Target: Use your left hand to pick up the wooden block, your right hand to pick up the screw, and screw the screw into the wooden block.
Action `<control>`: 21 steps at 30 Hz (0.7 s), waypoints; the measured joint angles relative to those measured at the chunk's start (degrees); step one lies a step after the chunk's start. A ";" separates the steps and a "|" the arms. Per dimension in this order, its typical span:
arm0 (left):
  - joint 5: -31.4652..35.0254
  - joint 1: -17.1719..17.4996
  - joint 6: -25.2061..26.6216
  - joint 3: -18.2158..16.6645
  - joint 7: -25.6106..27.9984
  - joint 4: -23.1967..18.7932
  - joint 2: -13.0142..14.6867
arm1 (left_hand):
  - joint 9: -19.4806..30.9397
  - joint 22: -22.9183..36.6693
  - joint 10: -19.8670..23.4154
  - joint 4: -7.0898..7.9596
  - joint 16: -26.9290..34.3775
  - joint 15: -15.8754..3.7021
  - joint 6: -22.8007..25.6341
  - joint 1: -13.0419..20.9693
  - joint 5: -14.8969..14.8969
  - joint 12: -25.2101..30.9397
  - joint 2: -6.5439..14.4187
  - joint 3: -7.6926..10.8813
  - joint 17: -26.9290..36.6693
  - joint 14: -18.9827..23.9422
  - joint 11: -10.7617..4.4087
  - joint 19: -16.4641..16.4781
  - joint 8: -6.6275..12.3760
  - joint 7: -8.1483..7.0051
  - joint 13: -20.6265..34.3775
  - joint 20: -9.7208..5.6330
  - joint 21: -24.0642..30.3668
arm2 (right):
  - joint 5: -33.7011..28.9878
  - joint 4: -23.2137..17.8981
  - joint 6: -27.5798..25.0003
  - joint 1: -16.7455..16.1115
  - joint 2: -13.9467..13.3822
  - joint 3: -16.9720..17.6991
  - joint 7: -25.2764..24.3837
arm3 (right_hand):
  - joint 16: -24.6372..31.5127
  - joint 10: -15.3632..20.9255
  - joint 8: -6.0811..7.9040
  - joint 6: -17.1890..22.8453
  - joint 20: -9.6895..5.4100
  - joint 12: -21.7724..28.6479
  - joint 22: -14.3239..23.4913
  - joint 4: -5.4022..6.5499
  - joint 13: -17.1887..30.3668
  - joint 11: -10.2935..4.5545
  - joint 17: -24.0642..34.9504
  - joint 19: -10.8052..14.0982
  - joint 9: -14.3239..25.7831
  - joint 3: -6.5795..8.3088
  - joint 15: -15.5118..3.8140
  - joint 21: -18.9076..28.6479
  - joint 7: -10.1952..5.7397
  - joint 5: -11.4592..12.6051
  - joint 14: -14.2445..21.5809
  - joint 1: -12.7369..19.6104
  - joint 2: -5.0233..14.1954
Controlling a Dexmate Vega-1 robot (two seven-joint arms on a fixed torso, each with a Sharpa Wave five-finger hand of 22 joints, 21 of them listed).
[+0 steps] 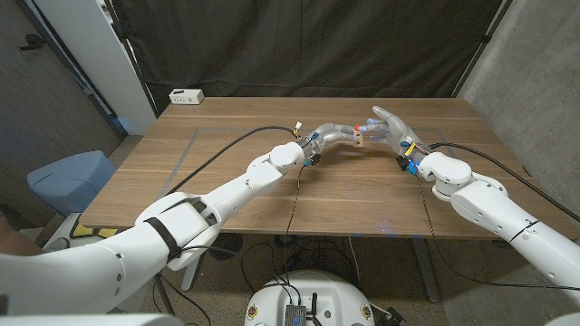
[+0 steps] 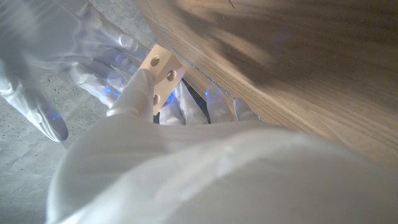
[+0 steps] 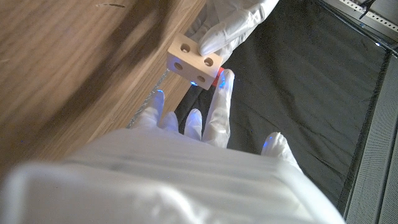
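While the left hand (image 1: 340,136) grips the wooden block (image 1: 360,139) lengthwise between them, the right hand (image 1: 390,127) is partly open near something red.

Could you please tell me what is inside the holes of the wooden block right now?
The wooden block's visible holes look dark and empty. Something red shows just behind the block at the right robot hand's fingers; the block covers the rest.
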 measured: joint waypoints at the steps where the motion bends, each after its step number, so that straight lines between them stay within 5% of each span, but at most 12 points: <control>1: 0.00 0.00 0.00 0.00 0.00 0.00 0.00 | 0.00 0.00 0.00 0.00 0.00 0.00 0.00 0.00 0.00 0.00 0.00 0.00 0.00 0.00 0.00 0.00 0.00 0.00 -0.01 0.00 0.00 | 0.02 0.00 0.00 0.00 0.00 0.00 -0.26 | 0.00 0.18 0.00 0.00 0.00 0.00 0.00 0.00 0.00 0.18 0.00 0.00 0.00 0.00 0.00 0.00 0.00 0.00 0.00 0.01 -0.01; 21: 0.23 0.51 0.71 -0.09 0.59 -1.81 0.74 | -0.04 0.00 -0.03 0.00 0.00 0.00 0.00 0.00 -0.10 -0.15 0.00 0.00 0.00 0.00 0.03 0.00 0.00 0.00 -0.11 0.00 0.00 | -0.20 -0.84 0.50 -2.01 -0.19 1.84 -3.01 | 0.00 -0.40 -2.79 -4.57 0.79 -0.86 0.00 0.00 0.00 0.89 0.01 1.27 0.00 0.00 -0.10 0.00 -1.65 0.00 0.50 0.23 -0.23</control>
